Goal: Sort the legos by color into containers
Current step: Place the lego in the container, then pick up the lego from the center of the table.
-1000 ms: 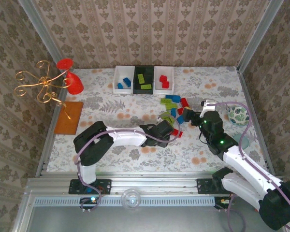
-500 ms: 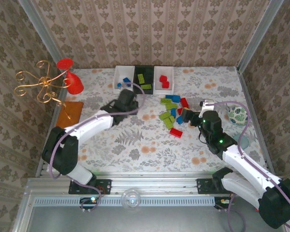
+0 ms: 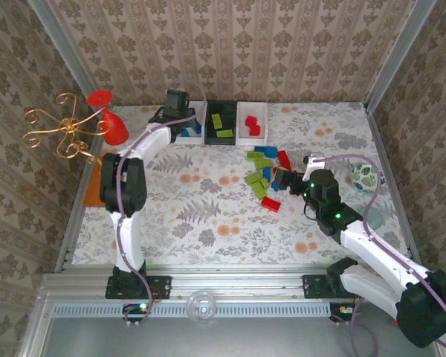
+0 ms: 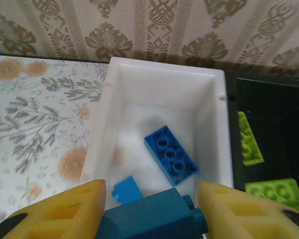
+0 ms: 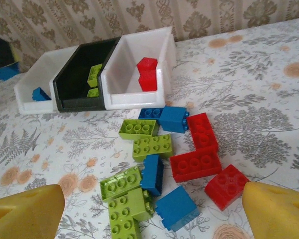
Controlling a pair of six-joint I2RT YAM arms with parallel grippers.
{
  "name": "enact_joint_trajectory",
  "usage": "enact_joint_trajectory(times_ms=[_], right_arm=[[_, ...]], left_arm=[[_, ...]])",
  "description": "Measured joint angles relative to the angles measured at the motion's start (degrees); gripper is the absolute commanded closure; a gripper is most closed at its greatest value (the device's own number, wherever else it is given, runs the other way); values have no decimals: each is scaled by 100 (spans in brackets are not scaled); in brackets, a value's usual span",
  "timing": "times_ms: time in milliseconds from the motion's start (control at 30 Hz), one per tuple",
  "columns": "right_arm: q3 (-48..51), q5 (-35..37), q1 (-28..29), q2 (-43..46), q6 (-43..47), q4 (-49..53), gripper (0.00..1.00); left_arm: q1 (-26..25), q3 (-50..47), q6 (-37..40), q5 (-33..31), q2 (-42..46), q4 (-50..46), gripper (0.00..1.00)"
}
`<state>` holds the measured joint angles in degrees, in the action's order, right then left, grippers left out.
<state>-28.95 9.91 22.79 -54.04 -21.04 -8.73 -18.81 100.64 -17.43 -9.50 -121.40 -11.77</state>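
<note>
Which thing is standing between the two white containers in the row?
The black container, with lime green legos inside, sits between the left white container and the right white container; the right wrist view shows this.

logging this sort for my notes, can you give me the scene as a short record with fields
left gripper: shut on a blue brick, above the near end of the left white bin
right gripper: open, empty, facing the loose pile
left white bin: two blue bricks inside
black bin: green bricks inside
right white bin: red bricks inside
loose pile: red, blue and green mixed, unsorted
</note>
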Motion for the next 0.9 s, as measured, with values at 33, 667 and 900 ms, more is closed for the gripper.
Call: enact_joint_trajectory(times_ms=[33, 667, 900], right_arm=[[0, -35, 9, -50, 2, -17, 7], [-1690, 39, 852, -2933, 94, 997, 15], [-1814, 144, 1222, -3213, 140, 1888, 21]], left_arm=[[39, 291, 24, 52, -271, -72, 53], [203, -984, 37, 1121, 1176, -223, 12], [133, -4135, -516, 1604, 3650, 1145, 12]])
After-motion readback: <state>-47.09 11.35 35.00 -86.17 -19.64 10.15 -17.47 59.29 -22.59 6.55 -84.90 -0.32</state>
